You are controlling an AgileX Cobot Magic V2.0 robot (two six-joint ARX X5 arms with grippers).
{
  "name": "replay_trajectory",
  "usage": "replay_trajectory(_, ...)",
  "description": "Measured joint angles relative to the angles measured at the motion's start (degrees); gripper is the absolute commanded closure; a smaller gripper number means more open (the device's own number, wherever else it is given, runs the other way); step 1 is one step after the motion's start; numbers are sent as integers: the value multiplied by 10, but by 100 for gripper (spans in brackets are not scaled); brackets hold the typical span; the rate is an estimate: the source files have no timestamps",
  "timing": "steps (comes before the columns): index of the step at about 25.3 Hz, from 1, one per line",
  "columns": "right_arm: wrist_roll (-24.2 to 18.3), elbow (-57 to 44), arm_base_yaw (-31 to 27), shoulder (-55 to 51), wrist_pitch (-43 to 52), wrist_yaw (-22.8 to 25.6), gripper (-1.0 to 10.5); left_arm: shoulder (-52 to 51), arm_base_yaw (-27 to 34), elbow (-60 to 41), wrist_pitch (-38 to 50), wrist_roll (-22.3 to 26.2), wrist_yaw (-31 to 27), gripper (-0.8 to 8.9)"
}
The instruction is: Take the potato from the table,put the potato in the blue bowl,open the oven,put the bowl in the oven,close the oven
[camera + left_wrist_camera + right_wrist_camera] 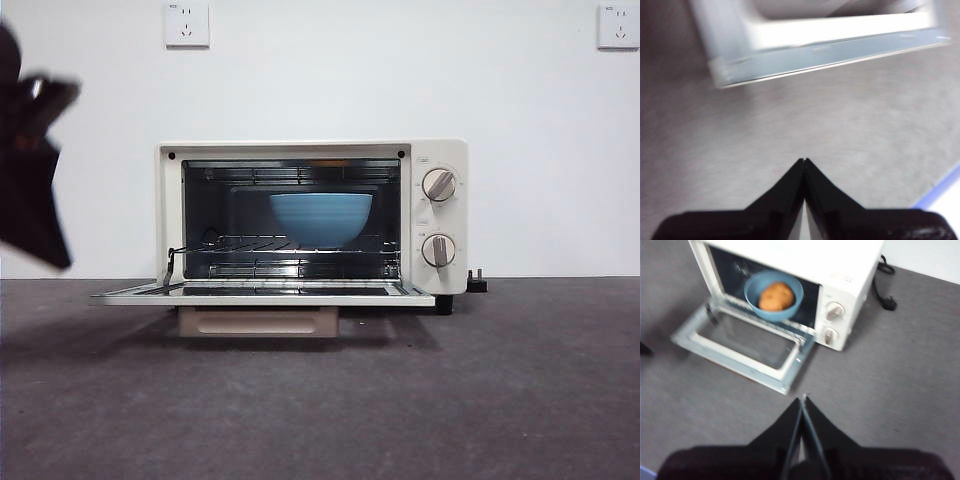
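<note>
Sitting on wire rack [290,245] inside cream-white toaster oven [438,150]: round blue-grey bowl [321,218], orange-brown oval potato [776,296] within it. Oven's glass door [262,292] lies folded down flat over dark grey matte table [400,400], beige bar handle [258,321] beneath. Two round knobs [439,185] at oven's 3 o'clock side. Left gripper [804,161] pressed together, empty, hovering just off door's corner, at 9 o'clock in front view. Right gripper [803,399] likewise pinched together, empty, well apart from oven, above bare table.
</note>
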Motion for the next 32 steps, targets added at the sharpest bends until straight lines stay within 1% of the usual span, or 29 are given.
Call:
replay_trajectory(2, 5, -67, 0, -49, 51, -8, 958, 34, 18, -5, 14, -9, 16, 822)
replay_trajectory(4, 7, -124, 0, -89, 83, -13, 958, 62, 30, -5, 37, -22, 30, 822)
replay_trajectory(7, 14, -188, 0, -130, 91, -13, 958, 98, 38, -5, 72, -47, 35, 822)
replay_trajectory(8, 22, -209, 0, -140, 90, -14, 958, 110, 40, -5, 83, -58, 36, 822)
replay_trajectory(11, 36, -239, 0, -153, 93, -23, 958, 135, 43, -6, 105, -80, 48, 822)
replay_trajectory(15, 56, -249, 0, -154, 94, -35, 958, 160, 44, -6, 146, -113, 57, 822)
replay_trajectory(18, 63, -249, 0, -155, 117, -38, 958, 178, 45, -6, 212, -169, 75, 822)
replay_trajectory(20, 66, -249, 0, -155, 121, -38, 958, 184, 45, -6, 236, -204, 87, 822)
replay_trajectory(22, 67, -249, 0, -155, 121, -39, 958, 185, 45, -6, 245, -224, 95, 822)
replay_trajectory(26, 68, -249, 0, -155, 121, -39, 958, 185, 46, -6, 247, -236, 108, 822)
replay_trajectory(32, 68, -249, 0, -155, 143, -39, 958, 185, 53, -6, 249, -243, 148, 821)
